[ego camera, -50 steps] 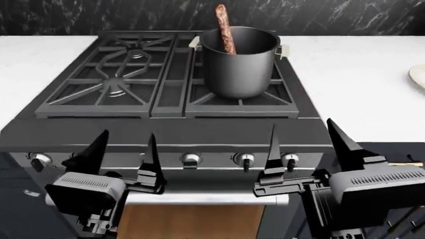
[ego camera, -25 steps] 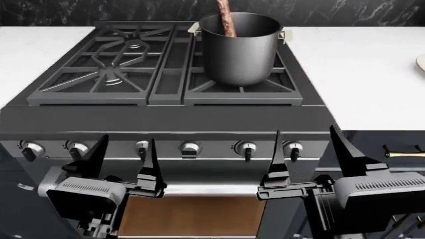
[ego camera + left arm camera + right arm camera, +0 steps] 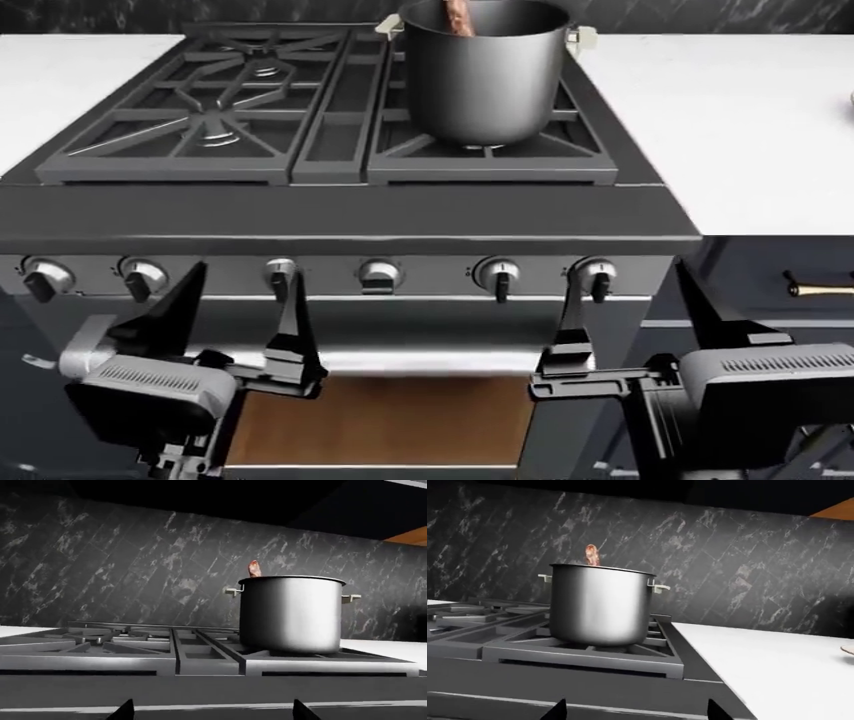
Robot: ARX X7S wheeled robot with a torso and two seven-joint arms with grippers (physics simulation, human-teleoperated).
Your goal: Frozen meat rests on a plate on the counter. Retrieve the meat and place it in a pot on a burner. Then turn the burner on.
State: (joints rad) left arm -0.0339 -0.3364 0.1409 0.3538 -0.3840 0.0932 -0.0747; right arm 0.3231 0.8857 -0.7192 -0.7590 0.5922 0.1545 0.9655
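Meat (image 3: 461, 15) is in the pot (image 3: 483, 70), leaning on the inner wall, tip poking above the rim. The pot sits on the grate over the front-right burner (image 3: 483, 148), roughly 12 o'clock in the head view; only a sliver of the burner head shows under the pot base. So, by my read, placement is done and the step in hand is the knob.

Left gripper (image 3: 240, 310): jaws spread wide, holding nothing, parked low in front of the oven at about 8 o'clock. Right gripper (image 3: 627, 310): same, wide open and empty, at about 4 o'clock, inner finger just below the rightmost knob (image 3: 594, 275).

6 knobs show on the front panel. I can't tell from these frames which knob maps to the pot's burner; my guess is 1 of the 2 right ones, the rightmost or its neighbor (image 3: 499, 275).

How to do it well:
- Use the right arm, it's closest.
- Raise the claw so the fingers straddle the knob squarely, not its pointer only.
- Close until firm, then rotate about the knob's own axis. Off-axis twist will likely slip.
- Keep the wrist clear of the panel edge.
- Wrist cams look over the stove top and don't show the knobs, so rely on the head view for alignment.
- Watch under the pot for flame as confirmation.

Plate isn't clearly identifiable now; counter (image 3: 747, 130) flanks the stove at 2 o'clock.
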